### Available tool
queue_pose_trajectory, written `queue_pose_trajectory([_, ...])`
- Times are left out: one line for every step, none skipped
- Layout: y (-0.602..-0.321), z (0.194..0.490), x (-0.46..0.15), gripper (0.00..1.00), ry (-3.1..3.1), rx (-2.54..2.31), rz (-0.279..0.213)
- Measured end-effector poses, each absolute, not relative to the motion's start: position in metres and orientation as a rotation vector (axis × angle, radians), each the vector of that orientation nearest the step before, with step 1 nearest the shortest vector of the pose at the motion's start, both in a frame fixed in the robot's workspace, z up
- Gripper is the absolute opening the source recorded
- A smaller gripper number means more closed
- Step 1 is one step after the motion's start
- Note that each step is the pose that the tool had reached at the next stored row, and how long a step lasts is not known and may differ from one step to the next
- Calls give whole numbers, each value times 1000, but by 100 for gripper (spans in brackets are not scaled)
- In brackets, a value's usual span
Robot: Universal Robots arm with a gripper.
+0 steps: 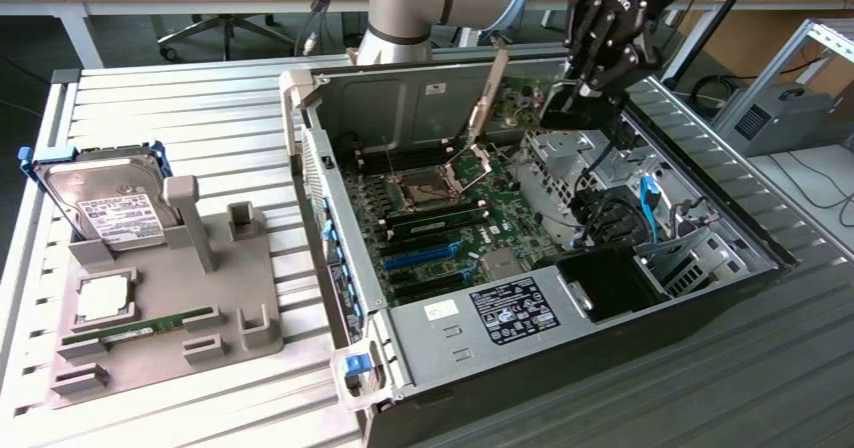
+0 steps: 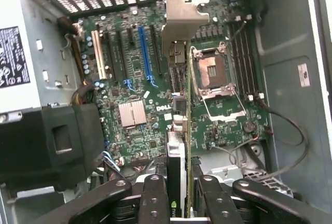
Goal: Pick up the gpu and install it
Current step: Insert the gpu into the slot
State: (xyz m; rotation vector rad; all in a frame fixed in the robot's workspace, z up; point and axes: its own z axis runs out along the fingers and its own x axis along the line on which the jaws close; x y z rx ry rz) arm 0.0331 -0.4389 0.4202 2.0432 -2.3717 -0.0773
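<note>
The gpu (image 2: 178, 146) is a thin dark card seen edge-on, its silver metal end bracket (image 2: 181, 19) pointing away from the wrist. My gripper (image 2: 181, 185) is shut on it, with black fingers (image 2: 154, 198) pressing both faces. In the exterior view the gripper (image 1: 582, 100) hangs above the far right part of the open computer case (image 1: 334, 118), with the dark gpu (image 1: 574, 116) between its fingers. The card is held in the air above the motherboard (image 2: 135, 115), between the blue expansion slot (image 2: 146, 55) and the open CPU socket (image 2: 213, 71).
On the exterior view's left, a grey fixture (image 1: 200, 268) carries a silver hard drive (image 1: 114, 208), a CPU chip (image 1: 100, 298) and a green RAM stick (image 1: 140, 326). Inside the case are a raised socket lever (image 1: 491, 93), cables (image 1: 647, 203) and a black shroud (image 2: 52, 141).
</note>
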Motion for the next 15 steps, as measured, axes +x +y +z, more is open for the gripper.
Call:
queue_pose_trajectory([-439, 420, 33, 27, -2340, 2079, -77])
queue_pose_trajectory([-439, 420, 33, 27, -2320, 2099, -77])
queue_pose_trajectory([-439, 420, 33, 27, -2300, 2121, -77])
queue_pose_trajectory([-439, 420, 33, 27, -2252, 2171, -76])
queue_pose_trajectory([-439, 420, 33, 27, -2216, 2206, -76])
queue_pose_trajectory([-439, 420, 33, 27, -2195, 2226, -76])
queue_pose_trajectory([-439, 420, 33, 27, -2180, 2240, -75])
queue_pose_trajectory([-439, 420, 33, 27, -2172, 2248, -75])
queue_pose_trajectory([-439, 420, 33, 27, -2171, 2249, -75])
queue_pose_trajectory([-439, 420, 33, 27, -2171, 2249, -75])
queue_pose_trajectory([-439, 420, 33, 27, -2171, 2249, -75])
queue_pose_trajectory([-439, 420, 33, 27, -2171, 2249, -75])
queue_pose_trajectory([-439, 420, 33, 27, -2171, 2249, -75])
queue_pose_trajectory([-439, 420, 33, 27, -2170, 2250, -75])
queue_pose_trajectory([-439, 420, 33, 27, -2170, 2250, -75])
